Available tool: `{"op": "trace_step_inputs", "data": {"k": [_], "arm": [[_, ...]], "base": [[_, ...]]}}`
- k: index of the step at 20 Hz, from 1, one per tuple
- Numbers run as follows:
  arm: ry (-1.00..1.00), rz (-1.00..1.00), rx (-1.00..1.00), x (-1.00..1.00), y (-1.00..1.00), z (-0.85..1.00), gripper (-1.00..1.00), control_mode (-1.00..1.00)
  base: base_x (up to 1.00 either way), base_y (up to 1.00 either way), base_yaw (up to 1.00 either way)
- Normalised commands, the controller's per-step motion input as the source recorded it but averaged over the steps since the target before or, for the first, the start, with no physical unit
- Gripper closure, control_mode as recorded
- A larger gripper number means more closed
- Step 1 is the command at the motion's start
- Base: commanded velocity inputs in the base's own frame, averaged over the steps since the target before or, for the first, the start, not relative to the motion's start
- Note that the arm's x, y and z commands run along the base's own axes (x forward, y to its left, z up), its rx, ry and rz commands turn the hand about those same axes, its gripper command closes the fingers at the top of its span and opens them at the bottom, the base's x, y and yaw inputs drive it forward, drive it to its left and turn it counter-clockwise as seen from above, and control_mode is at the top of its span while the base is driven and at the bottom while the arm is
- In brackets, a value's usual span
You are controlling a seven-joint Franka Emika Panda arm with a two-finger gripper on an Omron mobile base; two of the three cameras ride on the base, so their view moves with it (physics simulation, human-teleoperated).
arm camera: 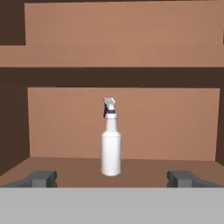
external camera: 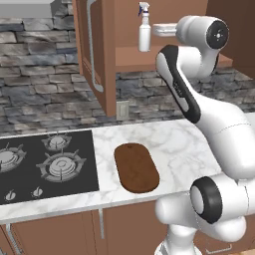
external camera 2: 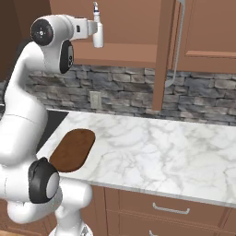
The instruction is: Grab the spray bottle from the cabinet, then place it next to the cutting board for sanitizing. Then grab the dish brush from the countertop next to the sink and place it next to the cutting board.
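Spray bottle (arm camera: 111, 148) stands upright on cabinet (external camera: 99, 50) shelf w/ door open, centred ahead of gripper (arm camera: 112, 178) whose fingers are spread wide & not yet around it: I'd go straight in, level, & clamp mid-body below the neck w/o tipping it.

You've got a white translucent spray bottle (arm camera: 111, 151) with a blue-grey trigger head, sitting in a reddish-brown cabinet (external camera: 102, 50). Your countertop (external camera 2: 152, 154) is white marble with grey veins, the cutting board (external camera: 136, 168) dark brown, the stovetop (external camera: 46, 167) black, the backsplash (external camera 2: 198, 99) grey stone.
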Motion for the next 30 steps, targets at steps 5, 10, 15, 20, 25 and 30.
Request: {"op": "trace_step_inputs", "data": {"k": [5, 10, 15, 20, 25, 30], "arm": [[0.00, 0.00, 0.00, 0.58, 0.01, 0.00, -1.00, -1.00], [0.00, 0.00, 0.00, 0.44, 0.04, -0.02, -1.00, -1.00], [0.00, -0.02, 0.00, 0.48, 0.34, -0.08, -1.00, -1.00], [0.01, 0.00, 0.00, 0.24, 0.06, -0.02, -1.00, -1.00], [0.09, 0.00, 0.00, 0.38, -0.03, 0.00, -1.00, -1.00], [0.06, 0.00, 0.00, 0.41, -0.04, 0.00, -1.00, -1.00]], "base": [[0.00, 0.00, 0.00], [0.00, 0.00, 0.00], [0.00, 0.00, 0.00], [0.00, 0.00, 0.00], [0.00, 0.00, 0.00], [0.00, 0.00, 0.00]]}}
